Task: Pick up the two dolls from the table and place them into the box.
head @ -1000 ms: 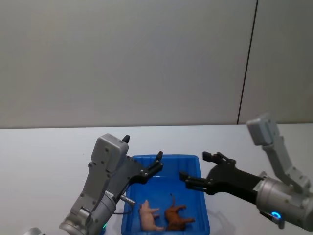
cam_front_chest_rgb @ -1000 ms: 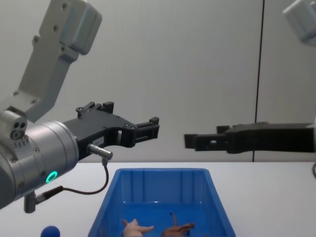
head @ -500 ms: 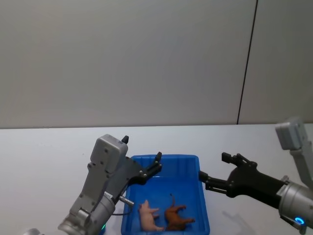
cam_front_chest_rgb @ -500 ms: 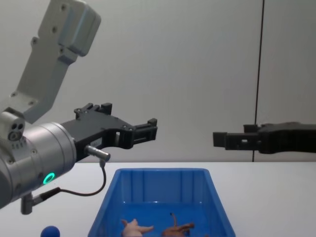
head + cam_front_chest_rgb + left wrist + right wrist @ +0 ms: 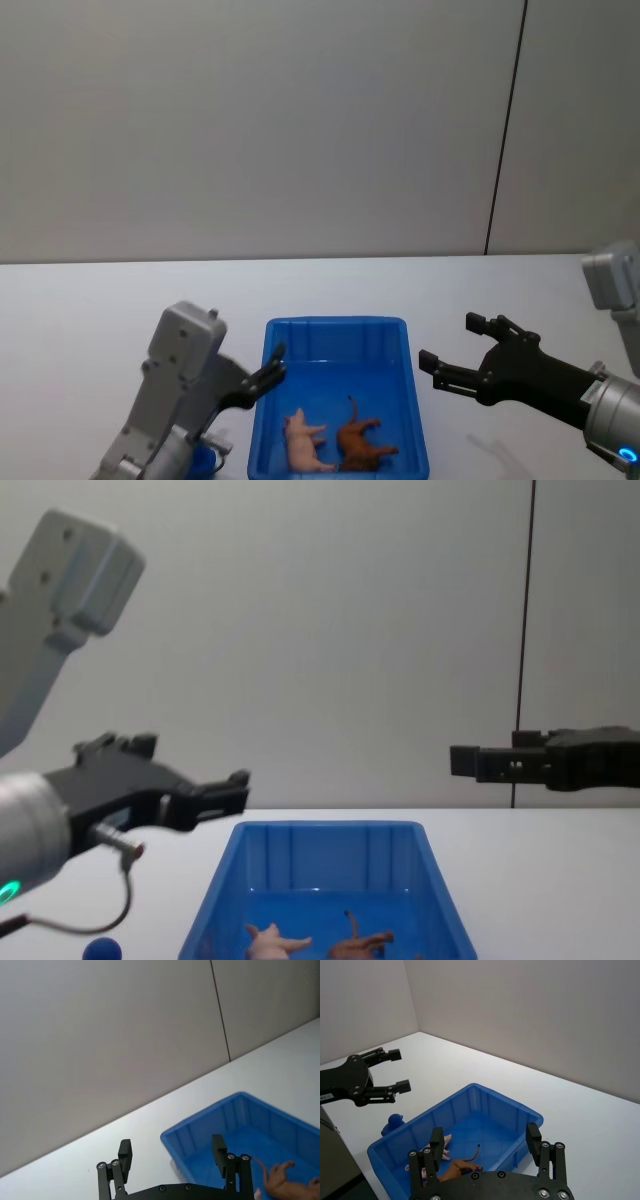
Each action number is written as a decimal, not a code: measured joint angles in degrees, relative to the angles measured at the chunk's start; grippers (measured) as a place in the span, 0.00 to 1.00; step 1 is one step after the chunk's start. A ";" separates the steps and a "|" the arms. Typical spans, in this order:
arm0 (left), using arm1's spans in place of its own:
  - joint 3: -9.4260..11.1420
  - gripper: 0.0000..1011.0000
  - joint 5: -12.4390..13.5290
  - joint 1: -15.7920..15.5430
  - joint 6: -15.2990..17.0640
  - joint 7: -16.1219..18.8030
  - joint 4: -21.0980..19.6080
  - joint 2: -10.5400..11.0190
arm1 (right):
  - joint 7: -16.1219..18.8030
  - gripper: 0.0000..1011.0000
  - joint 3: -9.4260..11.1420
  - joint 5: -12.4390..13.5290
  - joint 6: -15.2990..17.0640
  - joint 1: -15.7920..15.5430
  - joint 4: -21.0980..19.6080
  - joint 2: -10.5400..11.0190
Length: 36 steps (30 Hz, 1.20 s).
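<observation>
Both dolls lie side by side on the floor of the blue box, toward its near end: the pale pink doll on the left, the reddish-brown doll on the right. The chest view shows them low in the box as pink doll and brown doll. My left gripper hangs open beside the box's left wall, holding nothing. My right gripper is open and empty, just right of the box's right rim. The right wrist view looks down on the box and both dolls.
The box stands on a white table with bare surface to its left, right and behind. A small blue ball-topped object sits on the table left of the box, under my left arm. A plain grey wall stands behind.
My left gripper has pulled back from over the box's left rim, leftward and lower. My right gripper has drawn away to the right, off the box. The dolls have not moved.
</observation>
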 joint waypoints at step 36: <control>-1.69 0.99 -6.95 7.19 0.73 0.45 4.98 3.73 | -0.03 0.99 0.37 0.60 -0.35 -0.48 -0.34 0.61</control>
